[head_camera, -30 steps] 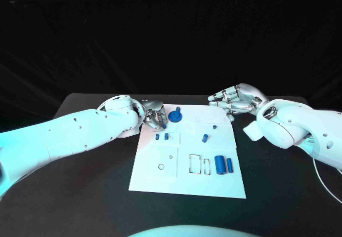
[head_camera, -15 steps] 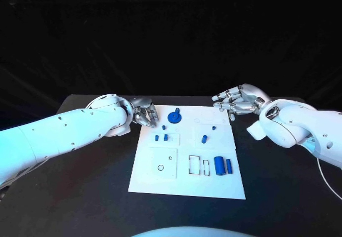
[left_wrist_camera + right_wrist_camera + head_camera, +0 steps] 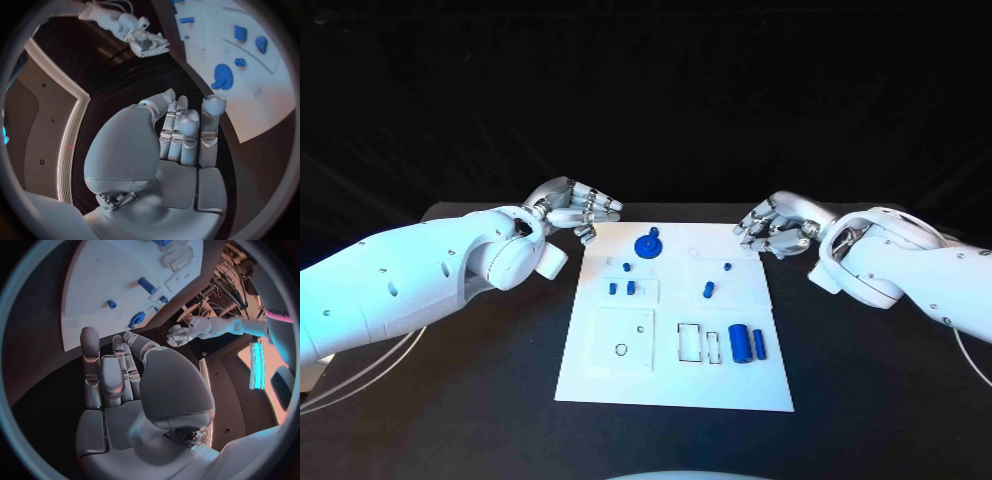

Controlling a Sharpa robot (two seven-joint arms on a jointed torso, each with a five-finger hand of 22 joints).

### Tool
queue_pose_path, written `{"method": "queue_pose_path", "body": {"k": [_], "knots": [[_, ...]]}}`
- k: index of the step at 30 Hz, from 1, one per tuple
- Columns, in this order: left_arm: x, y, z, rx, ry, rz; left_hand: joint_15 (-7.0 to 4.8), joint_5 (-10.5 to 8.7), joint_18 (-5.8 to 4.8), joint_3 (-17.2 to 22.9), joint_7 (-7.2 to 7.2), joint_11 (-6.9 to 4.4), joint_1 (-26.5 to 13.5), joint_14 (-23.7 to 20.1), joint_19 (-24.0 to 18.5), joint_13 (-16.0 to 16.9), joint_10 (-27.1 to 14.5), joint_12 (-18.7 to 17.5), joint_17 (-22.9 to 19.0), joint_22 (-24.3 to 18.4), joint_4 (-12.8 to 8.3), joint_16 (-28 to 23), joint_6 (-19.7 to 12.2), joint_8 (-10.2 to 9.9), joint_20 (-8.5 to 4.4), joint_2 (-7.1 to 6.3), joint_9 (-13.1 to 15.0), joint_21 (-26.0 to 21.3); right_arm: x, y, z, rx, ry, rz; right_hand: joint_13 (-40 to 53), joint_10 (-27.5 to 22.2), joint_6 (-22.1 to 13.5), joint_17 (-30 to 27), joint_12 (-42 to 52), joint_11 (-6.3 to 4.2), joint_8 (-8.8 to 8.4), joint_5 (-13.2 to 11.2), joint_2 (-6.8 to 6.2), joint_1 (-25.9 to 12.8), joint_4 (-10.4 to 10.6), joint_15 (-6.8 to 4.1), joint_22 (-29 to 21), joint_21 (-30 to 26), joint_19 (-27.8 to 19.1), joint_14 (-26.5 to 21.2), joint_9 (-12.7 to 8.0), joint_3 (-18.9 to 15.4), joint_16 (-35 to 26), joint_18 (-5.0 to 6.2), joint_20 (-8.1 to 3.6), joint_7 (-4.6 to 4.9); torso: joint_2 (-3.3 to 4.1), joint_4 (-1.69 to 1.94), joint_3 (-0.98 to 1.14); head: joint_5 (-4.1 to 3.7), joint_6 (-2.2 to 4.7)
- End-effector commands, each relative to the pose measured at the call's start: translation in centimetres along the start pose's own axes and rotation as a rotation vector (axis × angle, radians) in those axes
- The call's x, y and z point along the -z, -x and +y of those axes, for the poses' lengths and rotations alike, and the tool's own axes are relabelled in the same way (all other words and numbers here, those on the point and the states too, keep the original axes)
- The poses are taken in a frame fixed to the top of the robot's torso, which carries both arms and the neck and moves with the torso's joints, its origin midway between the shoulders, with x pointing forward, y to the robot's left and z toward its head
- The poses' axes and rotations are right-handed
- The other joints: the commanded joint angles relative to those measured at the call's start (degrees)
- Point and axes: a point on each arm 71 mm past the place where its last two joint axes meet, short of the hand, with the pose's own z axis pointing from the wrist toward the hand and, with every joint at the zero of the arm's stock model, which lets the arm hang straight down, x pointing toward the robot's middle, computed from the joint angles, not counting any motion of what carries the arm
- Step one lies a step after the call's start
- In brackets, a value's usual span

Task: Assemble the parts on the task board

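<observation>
Table (image 3: 473, 400): black; carries the task board in its middle, long side running away from the robot.
Task board (image 3: 675, 385): white plate, near edge bare; parts sit across its far and middle stretches.
Left hand (image 3: 574, 210): released, holding nothing, fingers close together in the left wrist view (image 3: 181, 135); hangs just off the board's far left corner, apart from every part.
Right hand (image 3: 773, 228): also grasping nothing, fingers loosely curled in the head view, laid side by side in the right wrist view (image 3: 109, 375); sits just off the board's far right corner.
Gear (image 3: 648, 243): blue, toothed disc near the board's far edge, left of centre; closest part to the left hand.
Cylinders (image 3: 738, 342): two blue upright-lying pieces side by side toward the right edge, beside empty outlined slots.
Small pegs (image 3: 622, 288): blue pair near the left edge, middle of the board; another small piece (image 3: 708, 290) right of centre.
Stage, judged: no part in hand; assembly looks unfinished.
Risk 1: pegs sit close together, so broad fingers reaching for one may nudge its neighbour.
Risk 2: cylinders are round; a glancing touch could roll them toward the right edge.
Risk 3: the board looks unfixed; a push at a far corner may slide it and upset slot alignment.
</observation>
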Motion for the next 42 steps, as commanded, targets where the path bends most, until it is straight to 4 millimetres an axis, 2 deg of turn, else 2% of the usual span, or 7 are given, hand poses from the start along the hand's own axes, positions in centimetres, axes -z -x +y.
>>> {"method": "queue_pose_path", "body": {"k": [1, 2, 8, 23, 31, 37, 42], "knots": [[0.5, 0.6, 0.1, 0.374, -0.014, -0.139, -0.11, 0.09, 1.19, -0.80, -0.25, -0.12, -0.74, -1.13, -0.96, 0.12, 0.19, 0.40, -2.04, -1.24, 0.17, -1.43, 0.18, 0.40, -0.01, 0.08, -0.10, -2.57, -0.1, -0.9, 0.3, 0.310, -0.003, 0.043, -1.15, 0.62, 0.51, -0.09, -1.38, -0.09, -0.19, -0.73, -0.74, -0.29, -0.03, 0.22, -0.06, 0.12, 0.32, 1.08, 0.00, 0.48, -0.22, 0.42, 0.05, -0.06, 0.09, 0.09, -0.05, -1.41, 0.56], [0.7, 0.4, 0.1, 0.399, -0.013, -0.140, -0.14, 0.10, 1.26, -0.99, -0.27, -0.15, -0.81, -1.30, -1.13, 0.16, 0.20, 0.51, -2.43, -1.54, 0.18, -1.69, 0.17, 0.44, -0.03, 0.16, -0.13, -3.14, -0.2, -1.2, 0.4, 0.342, -0.003, 0.045, -1.47, 0.49, 0.59, -0.13, -1.70, -0.06, -0.25, -1.11, -0.84, -0.49, 0.00, 0.27, -0.12, 0.08, 0.30, 1.09, -0.01, 0.47, -0.27, 0.41, 0.07, -0.13, 0.09, 0.09, -0.06, -1.41, 0.56], [1.4, -0.6, -0.1, 0.460, -0.025, -0.126, -0.19, 0.12, 1.45, -1.43, -0.37, -0.22, -0.87, -1.77, -1.59, 0.28, 0.27, 0.81, -3.54, -2.39, 0.13, -2.44, 0.16, 0.57, -0.06, 0.38, -0.20, -4.73, -0.5, -2.7, 1.0, 0.433, -0.008, 0.055, -3.14, -0.14, 0.58, -0.11, -3.06, 0.26, -0.77, -2.45, -1.14, -1.06, 0.05, 0.55, 0.93, 0.71, 0.92, 1.25, -0.08, 0.80, -0.26, 0.19, 0.25, -0.01, 0.17, 0.01, -0.08, -2.77, 1.01], [1.7, -1.4, -0.4, 0.483, -0.032, -0.100, -0.26, 0.11, 1.61, -1.77, -0.40, -0.29, -0.71, -2.14, -1.88, 0.39, 0.33, 1.08, -4.54, -3.06, -0.11, -3.08, 0.16, 0.69, -0.12, 0.42, -0.25, -5.95, -1.4, -4.9, 2.2, 0.454, 0.017, 0.093, -5.48, -1.17, 0.26, -0.21, -4.59, 0.75, -1.67, -3.87, -1.37, -1.37, -0.02, 0.95, 0.87, 0.71, 1.04, 1.35, -0.14, 1.46, -0.35, 0.20, 0.52, 0.33, 0.20, 0.20, 0.01, -2.90, 0.65], [1.7, -1.6, -0.5, 0.486, -0.029, -0.092, -0.25, 0.11, 1.67, -1.89, -0.37, -0.27, -0.71, -2.23, -2.00, 0.40, 0.27, 1.12, -4.77, -3.30, -0.15, -3.24, 0.10, 0.69, -0.13, 0.42, -0.27, -6.41, -1.8, -5.6, 2.4, 0.465, 0.017, 0.115, -5.98, -1.10, 0.48, -0.15, -4.75, 0.77, -1.72, -4.08, -1.06, -1.25, -0.05, 0.99, 0.85, 0.71, 1.06, 1.38, -0.09, 1.80, -0.29, 0.22, 0.54, 0.31, 0.16, 0.08, 0.01, -2.73, 0.36], [1.7, -1.8, -0.5, 0.488, -0.027, -0.085, -0.25, 0.11, 1.70, -1.95, -0.36, -0.26, -0.69, -2.31, -2.07, 0.41, 0.23, 1.14, -4.95, -3.45, -0.18, -3.37, 0.07, 0.69, -0.13, 0.44, -0.29, -6.70, -2.0, -6.1, 2.3, 0.484, 0.003, 0.141, -6.93, 0.05, 1.89, -0.01, -4.58, 0.54, -1.32, -5.24, -0.19, -0.91, -0.16, 0.83, 1.23, 1.02, 1.32, 1.44, 0.16, 2.69, -0.16, 0.19, 0.48, -0.01, 0.15, 0.07, 0.03, -2.79, 0.12], [1.8, -1.9, -0.6, 0.489, -0.026, -0.081, -0.24, 0.11, 1.72, -1.99, -0.35, -0.25, -0.68, -2.35, -2.11, 0.42, 0.21, 1.16, -5.07, -3.54, -0.20, -3.44, 0.05, 0.70, -0.13, 0.45, -0.30, -6.86, -2.1, -6.5, 2.2, 0.516, -0.009, 0.160, -7.79, 2.01, 3.69, 2.03, -4.10, -0.08, -0.71, -7.96, 1.13, 0.01, -0.72, 0.32, 4.16, 3.02, 2.80, 2.04, 0.47, 4.38, 1.71, -0.28, 0.22, -0.62, 0.13, 0.07, 0.04, -2.70, -0.14]]}}
